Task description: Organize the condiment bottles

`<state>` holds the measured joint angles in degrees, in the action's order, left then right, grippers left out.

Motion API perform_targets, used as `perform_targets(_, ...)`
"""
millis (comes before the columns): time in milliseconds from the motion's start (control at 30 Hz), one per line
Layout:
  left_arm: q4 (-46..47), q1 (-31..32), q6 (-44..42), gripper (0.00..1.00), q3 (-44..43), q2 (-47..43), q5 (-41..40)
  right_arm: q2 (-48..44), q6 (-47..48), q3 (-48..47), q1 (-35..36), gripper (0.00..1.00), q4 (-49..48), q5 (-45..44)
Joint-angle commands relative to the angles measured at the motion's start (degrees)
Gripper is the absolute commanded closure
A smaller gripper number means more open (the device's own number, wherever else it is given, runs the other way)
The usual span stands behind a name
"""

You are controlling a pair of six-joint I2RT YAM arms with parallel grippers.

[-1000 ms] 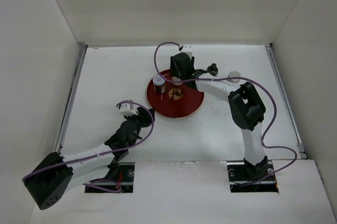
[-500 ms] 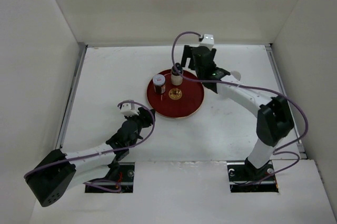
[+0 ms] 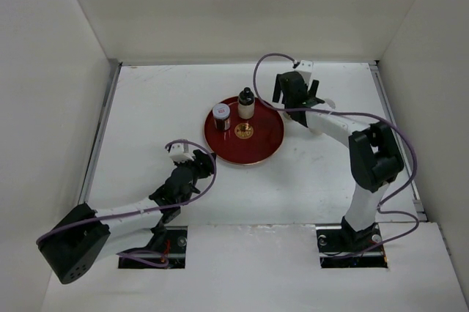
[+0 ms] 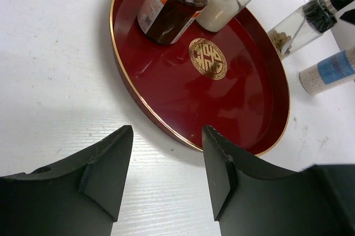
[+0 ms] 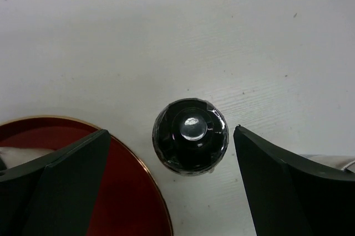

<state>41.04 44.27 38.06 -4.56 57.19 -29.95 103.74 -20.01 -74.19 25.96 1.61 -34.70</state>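
Note:
On the round red tray (image 3: 258, 148) stand a dark jar with a pale lid (image 3: 221, 114) and a pale black-capped bottle (image 3: 246, 102). In the left wrist view they are the jar (image 4: 175, 6) and the bottle (image 4: 230, 0). Off the tray's far right edge stand a clear brownish bottle with a dark lid (image 4: 299, 22) and a white cylinder (image 4: 328, 72). My right gripper (image 3: 297, 92) hangs open over the dark-lidded bottle (image 5: 190, 136), its fingers either side and apart from it. My left gripper (image 3: 203, 159) is part open and empty above the table, just short of the tray's near rim (image 4: 161, 122).
White walls enclose the table on three sides. The tray's gold-edged rim (image 5: 145, 175) lies close to the left of the dark-lidded bottle. A gold emblem (image 4: 207, 59) marks the tray's centre.
My right gripper let go of the pale black-capped bottle on the tray, opened wide and swung right to hang over the dark-lidded bottle. The left arm barely moved.

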Motion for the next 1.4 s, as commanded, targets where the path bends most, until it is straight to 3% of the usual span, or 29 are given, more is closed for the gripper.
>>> perform_targets(0,3.3,-0.4,0.1,0.49,-1.8,0.5,0.1,2.5,0.8,-3.6,-0.9,0.01,0.9,0.1)
perform_targets(167,3.3,-0.6,0.1,0.49,-1.9,1.2,0.1,4.5,-0.9,-4.2,-1.9,0.08,0.9,2.5)
perform_targets(333,3.3,-0.6,0.3,0.49,-2.2,2.0,0.1,3.5,-1.3,-3.2,-2.2,0.36,-0.6,1.5)
perform_targets(467,3.3,-0.7,0.3,0.49,-2.5,2.7,0.1,-1.4,2.2,-0.7,-1.1,0.39,-5.7,-0.6)
perform_targets(700,3.3,-1.0,0.5,0.48,-2.6,3.4,0.1,-5.4,5.3,-0.6,5.3,0.39,-5.7,-0.9)
perform_targets(1067,3.3,-2.2,1.6,0.41,-2.6,3.5,1.0,-1.0,0.1,1.3,12.6,0.36,-5.4,1.0)
perform_targets(1367,2.7,-2.4,1.9,0.38,-2.5,3.5,1.4,-6.1,-1.5,5.1,13.4,0.07,-4.1,1.6)
